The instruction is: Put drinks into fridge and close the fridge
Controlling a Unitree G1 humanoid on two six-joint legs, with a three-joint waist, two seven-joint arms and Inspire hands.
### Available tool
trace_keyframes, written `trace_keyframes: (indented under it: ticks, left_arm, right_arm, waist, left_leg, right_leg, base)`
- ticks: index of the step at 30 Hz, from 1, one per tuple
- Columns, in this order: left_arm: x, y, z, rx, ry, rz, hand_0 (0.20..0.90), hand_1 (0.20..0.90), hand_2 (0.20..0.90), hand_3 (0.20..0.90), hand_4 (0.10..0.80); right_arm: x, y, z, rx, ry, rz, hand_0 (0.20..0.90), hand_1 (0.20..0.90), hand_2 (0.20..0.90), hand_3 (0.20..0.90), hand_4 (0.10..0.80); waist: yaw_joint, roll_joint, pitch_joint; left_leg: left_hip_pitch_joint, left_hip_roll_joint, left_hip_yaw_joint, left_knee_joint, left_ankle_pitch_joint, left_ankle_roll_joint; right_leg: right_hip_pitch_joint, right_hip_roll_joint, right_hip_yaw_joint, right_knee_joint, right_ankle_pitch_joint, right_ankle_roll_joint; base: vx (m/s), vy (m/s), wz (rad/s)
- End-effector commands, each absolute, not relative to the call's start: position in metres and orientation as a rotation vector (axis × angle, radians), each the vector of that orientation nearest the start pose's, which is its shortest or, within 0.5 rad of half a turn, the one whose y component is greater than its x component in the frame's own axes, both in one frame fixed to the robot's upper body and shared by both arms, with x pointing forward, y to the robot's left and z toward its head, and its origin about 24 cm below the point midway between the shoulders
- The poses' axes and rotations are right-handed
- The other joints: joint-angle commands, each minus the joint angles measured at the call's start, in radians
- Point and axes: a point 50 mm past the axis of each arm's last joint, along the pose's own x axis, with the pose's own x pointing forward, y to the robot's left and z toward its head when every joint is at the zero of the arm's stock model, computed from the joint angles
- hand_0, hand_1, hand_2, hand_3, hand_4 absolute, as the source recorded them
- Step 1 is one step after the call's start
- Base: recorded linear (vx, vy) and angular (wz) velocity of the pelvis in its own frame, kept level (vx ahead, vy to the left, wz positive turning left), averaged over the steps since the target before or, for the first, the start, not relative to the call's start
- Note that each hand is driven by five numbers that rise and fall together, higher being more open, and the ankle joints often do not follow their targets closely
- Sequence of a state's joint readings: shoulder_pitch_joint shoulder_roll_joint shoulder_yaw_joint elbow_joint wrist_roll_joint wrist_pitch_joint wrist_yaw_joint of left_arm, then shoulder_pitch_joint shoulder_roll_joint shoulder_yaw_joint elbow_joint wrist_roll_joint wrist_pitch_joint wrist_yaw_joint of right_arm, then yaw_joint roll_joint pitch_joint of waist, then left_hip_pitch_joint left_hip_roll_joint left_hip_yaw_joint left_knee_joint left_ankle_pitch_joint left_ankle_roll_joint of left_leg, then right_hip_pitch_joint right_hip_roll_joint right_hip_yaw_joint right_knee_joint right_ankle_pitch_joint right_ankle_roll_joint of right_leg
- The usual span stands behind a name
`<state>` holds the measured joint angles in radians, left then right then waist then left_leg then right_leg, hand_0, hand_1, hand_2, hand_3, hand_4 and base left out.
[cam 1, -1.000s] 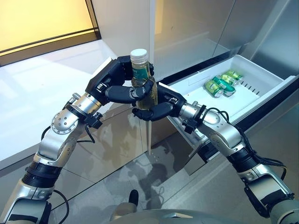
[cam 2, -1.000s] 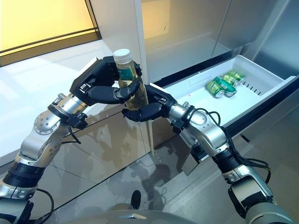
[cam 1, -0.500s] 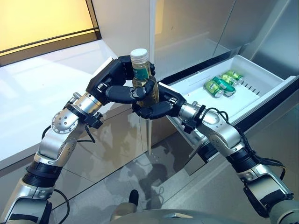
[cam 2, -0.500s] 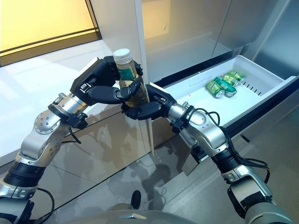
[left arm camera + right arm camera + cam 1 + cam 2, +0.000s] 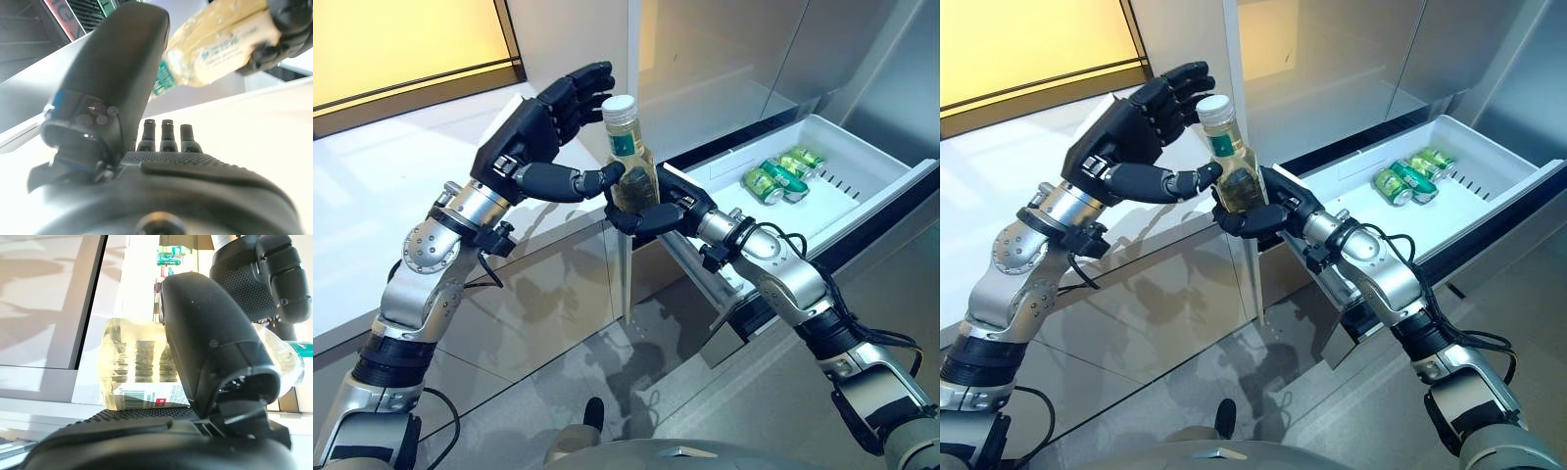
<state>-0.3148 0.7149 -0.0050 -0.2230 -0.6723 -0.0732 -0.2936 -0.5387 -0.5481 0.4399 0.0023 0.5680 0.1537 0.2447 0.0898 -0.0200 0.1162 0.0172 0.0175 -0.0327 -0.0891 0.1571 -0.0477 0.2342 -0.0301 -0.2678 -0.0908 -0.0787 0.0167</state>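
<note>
A clear bottle (image 5: 631,171) of pale yellow drink with a white cap and green neck label stands upright in the air before the fridge. My right hand (image 5: 656,211) is curled round its lower body; it shows in the right wrist view (image 5: 137,369) too. My left hand (image 5: 533,137) is open beside the bottle, fingers spread above it, thumb tip touching its side. The bottle also shows in the left wrist view (image 5: 225,36). The white fridge drawer (image 5: 842,142) is pulled open at the right and holds green cans (image 5: 778,176).
A white counter (image 5: 401,186) runs along the left under a yellow-lit window. The fridge's steel doors (image 5: 724,59) stand behind the bottle. A glossy grey floor (image 5: 607,382) lies below.
My left hand has let go of the bottle and opened, fingers lifting up and back. The right hand now holds the bottle alone and has moved it a little to the right.
</note>
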Motion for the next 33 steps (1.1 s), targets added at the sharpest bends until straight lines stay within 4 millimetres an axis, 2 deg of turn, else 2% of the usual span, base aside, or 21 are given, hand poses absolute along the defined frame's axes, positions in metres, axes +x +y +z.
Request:
trace_keyframes:
  ticks: [1,5,8,10,11,13,16,18,20,23,25,26,29,30,33]
  left_arm:
    - [0.261,0.215,0.241,-0.019,-0.730,-0.515,0.900,0.900,0.900,0.900,0.800]
    - [0.256,0.216,0.225,-0.111,-0.683,-0.544,0.900,0.900,0.900,0.900,0.800]
    - [0.251,0.217,0.207,-0.258,-0.639,-0.583,0.900,0.900,0.900,0.900,0.800]
    - [0.250,0.218,0.204,-0.281,-0.632,-0.587,0.900,0.900,0.900,0.900,0.800]
    - [0.246,0.214,0.188,-0.445,-0.576,-0.683,0.900,0.900,0.900,0.900,0.800]
    - [0.239,0.203,0.171,-0.645,-0.545,-0.826,0.900,0.900,0.900,0.900,0.800]
    - [0.232,0.187,0.153,-0.865,-0.530,-0.967,0.900,0.900,0.900,0.900,0.800]
    - [0.229,0.180,0.144,-0.940,-0.514,-1.004,0.900,0.900,0.900,0.900,0.800]
    - [0.225,0.171,0.123,-1.052,-0.457,-1.045,0.900,0.900,0.900,0.900,0.800]
    - [0.223,0.171,0.082,-1.138,-0.307,-0.909,0.900,0.900,0.900,0.900,0.800]
    - [0.214,0.178,0.054,-1.232,-0.250,-0.839,0.900,0.900,0.900,0.900,0.800]
    - [0.212,0.179,0.050,-1.238,-0.242,-0.826,0.900,0.900,0.900,0.900,0.800]
    - [0.195,0.189,0.010,-1.281,-0.127,-0.707,0.900,0.900,0.900,0.900,0.800]
    - [0.180,0.193,-0.013,-1.288,-0.055,-0.639,0.900,0.900,0.900,0.900,0.800]
    - [0.168,0.195,-0.033,-1.298,0.041,-0.547,0.900,0.900,0.900,0.900,0.800]
  right_arm:
    - [0.288,-0.102,0.270,-0.062,-0.749,0.771,0.300,0.300,0.300,0.200,0.100]
    - [0.276,-0.108,0.274,-0.051,-0.785,0.779,0.300,0.300,0.300,0.200,0.100]
    - [0.265,-0.115,0.275,-0.036,-0.806,0.809,0.300,0.300,0.300,0.200,0.100]
    - [0.263,-0.115,0.274,-0.035,-0.806,0.812,0.300,0.300,0.300,0.200,0.100]
    - [0.255,-0.120,0.275,-0.029,-0.817,0.827,0.300,0.300,0.300,0.200,0.100]
    - [0.248,-0.126,0.276,-0.020,-0.832,0.844,0.300,0.300,0.300,0.200,0.100]
    - [0.242,-0.129,0.277,-0.017,-0.835,0.857,0.300,0.300,0.300,0.200,0.100]
    - [0.240,-0.131,0.279,-0.016,-0.833,0.862,0.300,0.300,0.300,0.200,0.100]
    - [0.237,-0.137,0.280,-0.023,-0.832,0.853,0.300,0.300,0.300,0.200,0.100]
    - [0.236,-0.149,0.282,-0.032,-0.842,0.819,0.300,0.300,0.300,0.200,0.100]
    - [0.237,-0.160,0.281,-0.027,-0.834,0.784,0.300,0.300,0.300,0.200,0.100]
    - [0.237,-0.161,0.281,-0.026,-0.834,0.780,0.300,0.300,0.300,0.200,0.100]
    - [0.239,-0.177,0.278,-0.026,-0.814,0.729,0.300,0.300,0.300,0.200,0.100]
    - [0.239,-0.187,0.275,-0.031,-0.798,0.688,0.300,0.300,0.300,0.200,0.100]
    - [0.240,-0.202,0.271,-0.040,-0.778,0.623,0.300,0.300,0.300,0.200,0.100]
  waist:
    - [0.000,-0.003,-0.127]
    - [-0.005,-0.005,-0.128]
    - [-0.012,-0.008,-0.124]
    - [-0.013,-0.008,-0.124]
    - [-0.019,-0.010,-0.122]
    - [-0.029,-0.013,-0.120]
    - [-0.045,-0.016,-0.118]
    - [-0.051,-0.018,-0.116]
    - [-0.061,-0.020,-0.115]
    - [-0.070,-0.023,-0.108]
    - [-0.073,-0.024,-0.104]
    - [-0.073,-0.025,-0.104]
    - [-0.076,-0.027,-0.100]
    - [-0.081,-0.028,-0.099]
    - [-0.088,-0.029,-0.098]
  left_leg:
    - [0.103,-0.054,0.007,0.002,-0.199,0.046]
    - [0.108,-0.054,0.007,0.002,-0.211,0.047]
    - [0.103,-0.056,0.011,0.002,-0.204,0.050]
    - [0.103,-0.056,0.012,0.002,-0.204,0.050]
    - [0.103,-0.056,0.017,0.002,-0.206,0.050]
    - [0.105,-0.055,0.026,0.002,-0.210,0.051]
    - [0.108,-0.055,0.035,0.002,-0.215,0.049]
    - [0.108,-0.055,0.039,0.002,-0.216,0.049]
    - [0.107,-0.054,0.046,0.002,-0.219,0.049]
    - [0.107,-0.054,0.055,0.002,-0.221,0.048]
    - [0.105,-0.052,0.062,0.002,-0.220,0.048]
    - [0.104,-0.052,0.063,0.002,-0.220,0.047]
    - [0.101,-0.051,0.071,0.002,-0.218,0.046]
    - [0.098,-0.049,0.078,0.002,-0.215,0.044]
    - [0.101,-0.047,0.085,0.002,-0.223,0.043]
  right_leg:
    - [-0.096,-0.026,0.068,0.004,0.077,0.055]
    - [-0.093,-0.025,0.072,0.004,0.069,0.057]
    - [-0.101,-0.026,0.077,0.004,0.080,0.057]
    - [-0.101,-0.026,0.079,0.004,0.081,0.057]
    - [-0.104,-0.026,0.083,0.004,0.082,0.058]
    - [-0.108,-0.026,0.092,0.004,0.085,0.057]
    - [-0.111,-0.024,0.104,0.004,0.088,0.057]
    - [-0.113,-0.023,0.110,0.004,0.090,0.057]
    - [-0.118,-0.023,0.119,0.004,0.092,0.058]
    - [-0.123,-0.022,0.127,0.004,0.096,0.059]
    - [-0.126,-0.022,0.128,0.004,0.098,0.059]
    - [-0.127,-0.022,0.129,0.004,0.098,0.059]
    - [-0.130,-0.021,0.130,0.004,0.101,0.061]
    - [-0.133,-0.020,0.131,0.004,0.102,0.063]
    - [-0.132,-0.017,0.135,0.004,0.096,0.067]
  base:
    - [0.000,0.000,0.00]
    - [-0.015,0.008,-0.01]
    - [-0.019,0.008,-0.01]
    - [0.000,0.000,0.00]
    - [0.000,0.000,0.00]
    - [0.000,0.000,0.00]
    - [0.005,0.009,-0.01]
    - [0.011,0.019,-0.05]
    - [-0.001,0.016,-0.12]
    - [-0.021,0.008,-0.14]
    - [-0.036,0.011,-0.09]
    - [-0.024,0.014,-0.16]
    - [-0.014,0.015,-0.13]
    - [-0.007,0.015,-0.05]
    - [0.011,0.006,-0.08]
